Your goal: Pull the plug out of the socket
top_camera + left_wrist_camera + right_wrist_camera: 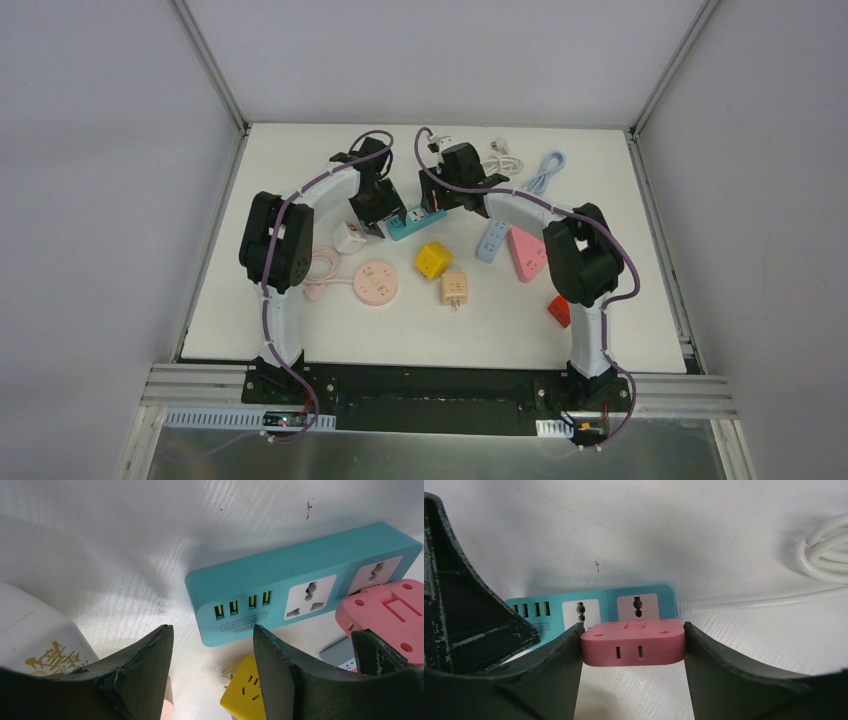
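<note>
A teal power strip socket (408,226) (300,580) (608,605) lies at the table's back middle. A pink plug (633,642) (390,610) sits against its right-hand outlet, and its prongs are hidden. My right gripper (633,626) (440,200) is shut on the pink plug, one finger pressed on each side. My left gripper (212,635) (375,215) stands open just short of the strip's USB end, with nothing held between its fingers. In the right wrist view the left gripper's finger (464,610) covers the strip's left end.
A yellow cube adapter (245,690) (433,260) and a white adapter (35,640) (349,238) lie close to the left gripper. A round pink socket (378,281), beige adapter (455,290), light blue strip (491,240) and coiled white cable (824,550) are around.
</note>
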Controlling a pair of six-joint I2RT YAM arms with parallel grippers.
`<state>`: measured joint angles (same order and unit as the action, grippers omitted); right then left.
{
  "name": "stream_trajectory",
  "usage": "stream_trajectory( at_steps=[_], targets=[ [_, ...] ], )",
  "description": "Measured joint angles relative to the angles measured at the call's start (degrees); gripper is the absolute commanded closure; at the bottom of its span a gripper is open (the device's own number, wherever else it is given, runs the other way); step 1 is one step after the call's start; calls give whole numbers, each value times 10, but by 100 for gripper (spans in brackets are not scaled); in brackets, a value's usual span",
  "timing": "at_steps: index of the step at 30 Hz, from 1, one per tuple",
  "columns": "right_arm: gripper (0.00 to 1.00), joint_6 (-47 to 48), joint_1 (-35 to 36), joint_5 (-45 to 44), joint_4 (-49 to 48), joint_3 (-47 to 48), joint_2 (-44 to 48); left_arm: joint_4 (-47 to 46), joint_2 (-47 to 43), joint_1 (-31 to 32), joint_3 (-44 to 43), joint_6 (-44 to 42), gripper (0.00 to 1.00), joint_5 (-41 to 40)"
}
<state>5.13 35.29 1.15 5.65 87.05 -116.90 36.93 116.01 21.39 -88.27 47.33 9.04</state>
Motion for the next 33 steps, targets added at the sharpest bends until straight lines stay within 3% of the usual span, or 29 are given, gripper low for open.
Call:
stream_trajectory(
  at_steps=[5,15,26,33],
  targets=[
    [60,-4,-4,6,-17,-10,3,5,1,0,-1,0,41,1],
    [66,-73,-47,94,-28,-26,11,11,2,0,-7,0,44,10],
    [66,-14,8,9,-27,-35,30,16,10,0,-10,0,46,11],
    [65,-6,4,-22,-28,-35,71,19,12,-1,-13,0,47,12]
  ],
)
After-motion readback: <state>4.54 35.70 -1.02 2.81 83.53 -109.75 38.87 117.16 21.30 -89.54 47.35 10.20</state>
